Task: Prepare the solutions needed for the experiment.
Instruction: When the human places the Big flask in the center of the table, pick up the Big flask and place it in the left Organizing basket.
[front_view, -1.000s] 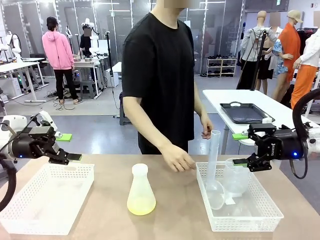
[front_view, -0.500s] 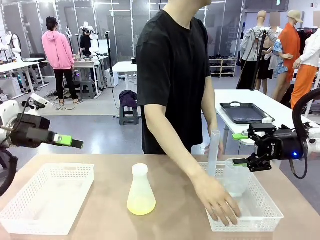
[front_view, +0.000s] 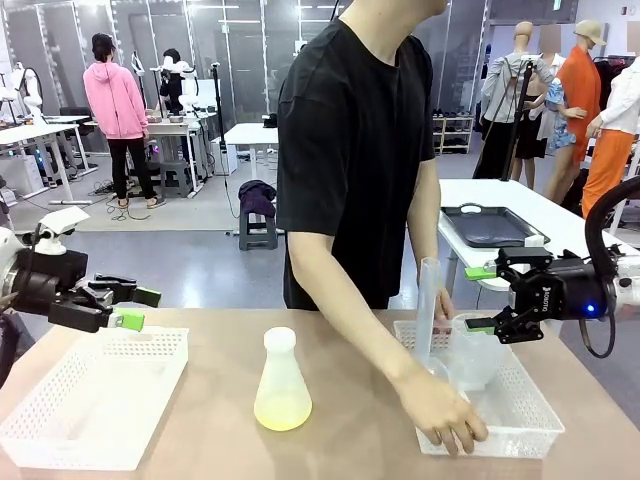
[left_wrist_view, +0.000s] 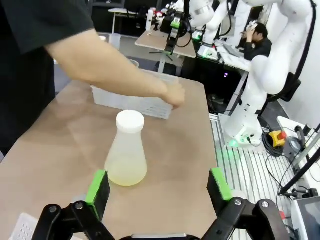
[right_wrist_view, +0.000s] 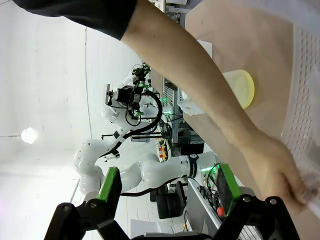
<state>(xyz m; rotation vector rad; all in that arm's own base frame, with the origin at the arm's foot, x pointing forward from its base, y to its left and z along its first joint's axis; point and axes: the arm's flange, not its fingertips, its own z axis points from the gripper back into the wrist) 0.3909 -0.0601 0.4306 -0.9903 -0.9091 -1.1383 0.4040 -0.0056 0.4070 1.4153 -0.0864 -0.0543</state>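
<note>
Judged the step in hand as choosing glassware. Found the person's hands holding the right basket (front_view: 537, 385) by its near and far edges, with the upright graduated cylinder (front_view: 428, 300) and the clear beaker (front_view: 476, 352) inside. Saw no robot contact with anything on the tabletop (front_view: 350, 440).

Located the solutions (front_view: 282, 412) as a shallow pale yellow-green layer at the bottom of the frosted conical flask (front_view: 281, 372). Found that flask upright on the tabletop between the two baskets, touching neither.

Recorded the left gripper (front_view: 138, 309) as released, spread wide and empty. Placed it above the far left edge of the left basket (front_view: 90, 450), well apart from the flask. Confirmed in the left wrist view that it was pointed at the flask, framed between the green pads but not reached.

Recorded the right gripper (front_view: 482, 298) as released and empty too. Placed it over the far side of the right basket, near the beaker rim, well apart from the flask and with the person's forearm lying between.

Assessed the next move as resting with the person's removal of the right basket. Advised that any approach to the flask fall to the left gripper, kept level, closed on the narrow neck and held clear of the outstretched arm.
</note>
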